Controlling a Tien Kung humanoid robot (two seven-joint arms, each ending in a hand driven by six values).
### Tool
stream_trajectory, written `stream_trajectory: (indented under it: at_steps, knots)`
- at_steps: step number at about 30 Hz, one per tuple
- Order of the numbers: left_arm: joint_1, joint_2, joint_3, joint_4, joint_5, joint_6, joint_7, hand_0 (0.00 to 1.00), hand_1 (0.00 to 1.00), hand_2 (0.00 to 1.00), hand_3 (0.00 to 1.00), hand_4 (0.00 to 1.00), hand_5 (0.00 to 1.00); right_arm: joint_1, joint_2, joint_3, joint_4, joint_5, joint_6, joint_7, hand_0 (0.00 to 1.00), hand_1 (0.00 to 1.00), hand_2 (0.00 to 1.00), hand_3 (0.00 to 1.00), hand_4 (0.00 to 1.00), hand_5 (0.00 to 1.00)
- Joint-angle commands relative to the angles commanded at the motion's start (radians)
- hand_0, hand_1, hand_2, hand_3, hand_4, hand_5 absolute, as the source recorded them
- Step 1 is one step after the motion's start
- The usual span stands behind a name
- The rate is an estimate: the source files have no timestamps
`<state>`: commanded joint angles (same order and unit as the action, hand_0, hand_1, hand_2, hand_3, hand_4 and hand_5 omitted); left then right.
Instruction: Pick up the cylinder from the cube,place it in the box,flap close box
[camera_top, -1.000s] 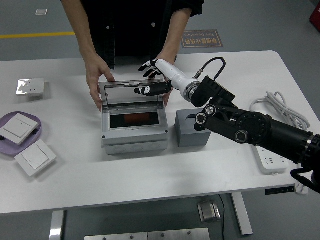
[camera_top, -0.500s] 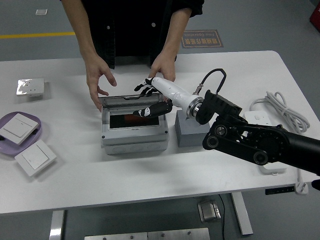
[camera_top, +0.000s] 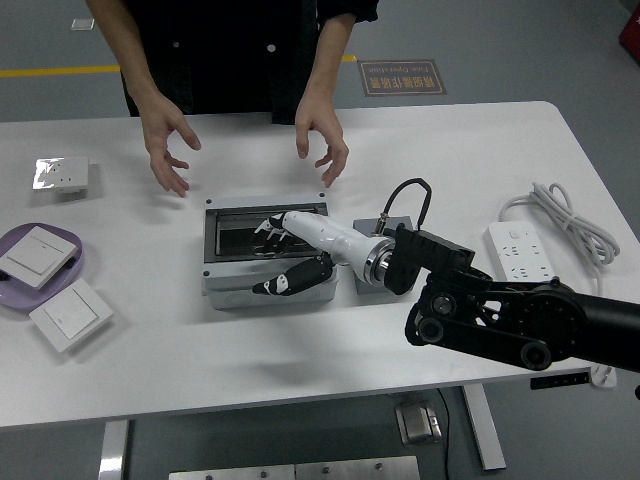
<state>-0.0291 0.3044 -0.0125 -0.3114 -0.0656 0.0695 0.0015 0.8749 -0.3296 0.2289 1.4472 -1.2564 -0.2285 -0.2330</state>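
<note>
The right hand (camera_top: 285, 252) of the robot lies flat on top of the grey box (camera_top: 268, 287), reaching in from the right side. Its fingers (camera_top: 266, 230) are spread apart and stretched over the dark transparent lid (camera_top: 232, 236), which is now down on the box. The black thumb (camera_top: 290, 281) hangs over the near wall of the box. The hand holds nothing; it only presses or rests on the lid.

The cylinder is inside the box, I think, but through the dark lid I cannot see it clearly. The grey cube (camera_top: 398, 221) stands just beside the box on its right, mostly hidden behind the robot's wrist.

At the far side of the table (camera_top: 300, 350) a person stands. The person's two hands (camera_top: 168, 150) are lifted above the table behind the box, with relaxed open fingers, touching nothing.

On the left are a purple plate (camera_top: 68, 272) with a white switch (camera_top: 35, 251), another switch (camera_top: 70, 314) near it, and a small shiny wall socket farther away. On the right lies a white power strip (camera_top: 526, 263) with its cable (camera_top: 568, 218).
</note>
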Motion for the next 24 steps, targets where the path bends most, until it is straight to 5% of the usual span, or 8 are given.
stream_trajectory:
  at_steps: [6, 15, 24]
  knots:
    - [0.005, -0.001, 0.002, 0.001, -0.007, 0.000, -0.001, 0.613, 0.629, 0.614, 0.642, 0.729, 0.306, -0.056, -0.037, 0.101, 0.041, 0.014, -0.045, 0.028, 0.741, 0.673, 0.695, 0.799, 0.863, 0.419]
    - [0.021, -0.002, -0.013, 0.004, -0.004, 0.000, 0.007, 0.613, 0.629, 0.613, 0.641, 0.730, 0.304, -0.248, -0.079, 0.362, 0.192, -0.013, -0.107, 0.109, 0.720, 0.661, 0.679, 0.768, 0.847, 0.420]
    - [0.021, -0.001, 0.001, 0.002, -0.016, -0.001, -0.002, 0.613, 0.629, 0.613, 0.641, 0.729, 0.302, -0.440, -0.049, 0.608, 0.146, 0.025, -0.120, 0.242, 0.716, 0.660, 0.673, 0.738, 0.828, 0.426]
